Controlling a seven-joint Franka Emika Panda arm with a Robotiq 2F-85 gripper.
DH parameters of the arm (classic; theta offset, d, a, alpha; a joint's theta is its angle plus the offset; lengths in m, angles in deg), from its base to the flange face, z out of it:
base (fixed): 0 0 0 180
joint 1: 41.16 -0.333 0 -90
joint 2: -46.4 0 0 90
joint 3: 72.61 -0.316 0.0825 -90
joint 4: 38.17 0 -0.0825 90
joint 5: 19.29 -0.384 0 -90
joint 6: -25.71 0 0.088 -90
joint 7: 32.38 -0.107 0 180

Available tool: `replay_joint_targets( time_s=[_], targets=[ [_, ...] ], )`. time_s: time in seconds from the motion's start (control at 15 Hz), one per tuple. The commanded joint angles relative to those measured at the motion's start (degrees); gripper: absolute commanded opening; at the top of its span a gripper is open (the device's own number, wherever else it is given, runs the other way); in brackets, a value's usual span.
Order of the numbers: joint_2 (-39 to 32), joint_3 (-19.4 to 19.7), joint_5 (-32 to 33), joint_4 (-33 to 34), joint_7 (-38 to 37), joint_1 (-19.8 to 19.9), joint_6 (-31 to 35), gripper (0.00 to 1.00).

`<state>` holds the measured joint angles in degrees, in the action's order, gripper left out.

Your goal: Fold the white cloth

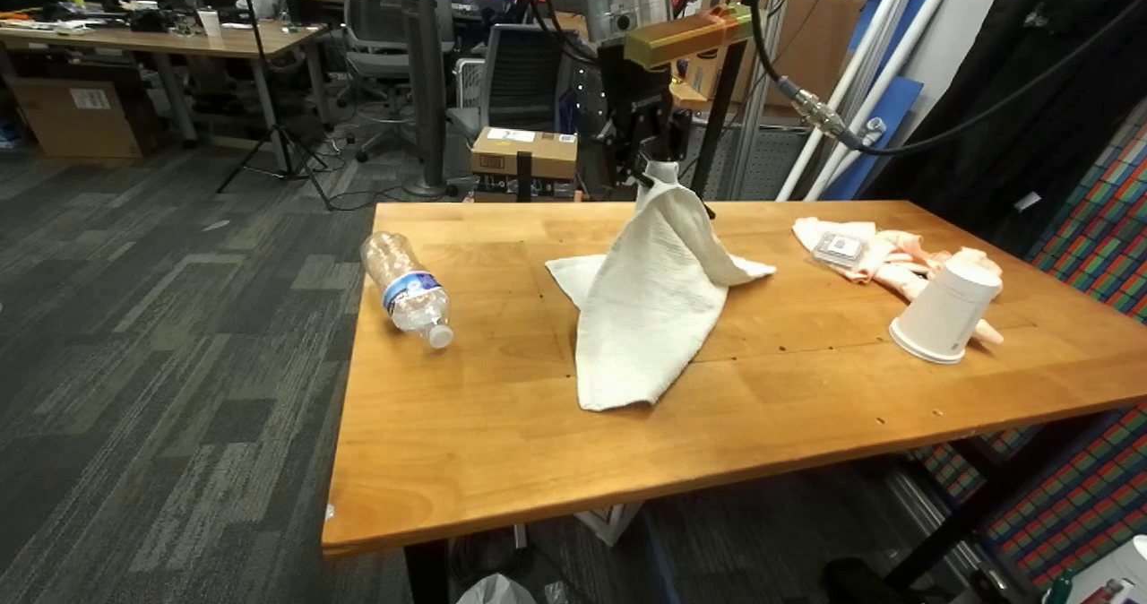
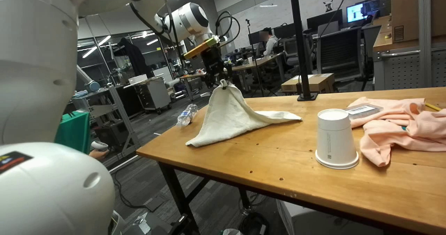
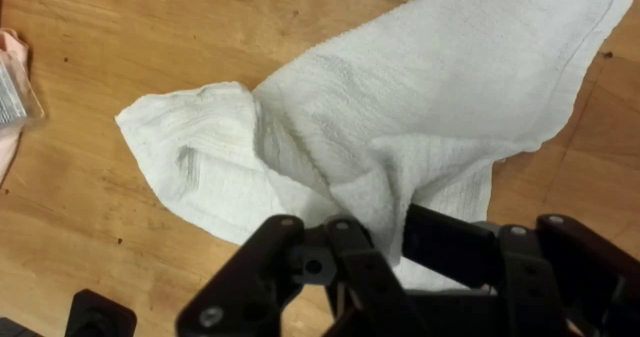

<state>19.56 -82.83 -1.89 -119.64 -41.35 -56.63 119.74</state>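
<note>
The white cloth [image 1: 650,308] hangs in a tent shape, its top pinched and raised and its lower corners spread on the wooden table [image 1: 484,443]. In an exterior view the cloth [image 2: 228,113] rises to a peak at the fingertips. My gripper [image 1: 659,172] is shut on this peak and holds it above the table; the gripper [image 2: 223,84] points downward. In the wrist view a fold of the cloth [image 3: 425,77] runs up between the fingers of the gripper [image 3: 387,232]. The cloth's underside is mostly hidden.
A clear plastic bottle [image 1: 408,286] lies near a table edge. An upside-down white cup [image 1: 948,308] stands beside a crumpled peach cloth [image 1: 896,259]. A small clear case [image 1: 840,248] rests on the peach cloth. A black post [image 2: 302,53] is mounted at a table edge.
</note>
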Motion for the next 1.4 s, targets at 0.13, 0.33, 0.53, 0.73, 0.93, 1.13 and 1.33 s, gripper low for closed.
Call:
replay_joint_targets(
  time_s=[0.13, 0.33, 0.53, 0.73, 0.93, 1.13, 1.33],
  targets=[
    [-9.26, 1.83, -0.68, 14.90, 2.46, -1.92, 0.22, 0.04],
    [-12.69, 2.05, -1.73, 18.45, 3.45, -2.17, 0.15, 0.04],
    [-15.62, 2.02, -3.16, 20.24, 4.32, -2.40, -0.18, 0.04],
    [-18.00, 1.86, -5.19, 21.60, 4.96, -2.30, -0.77, 0.04],
    [-19.81, 1.73, -7.73, 22.87, 5.36, -1.78, -1.38, 0.05],
    [-21.22, 1.42, -11.12, 23.57, 5.34, -1.09, -1.65, 0.05],
    [-22.37, -0.11, -13.91, 23.52, 5.53, 0.21, -1.03, 0.05]
  ],
)
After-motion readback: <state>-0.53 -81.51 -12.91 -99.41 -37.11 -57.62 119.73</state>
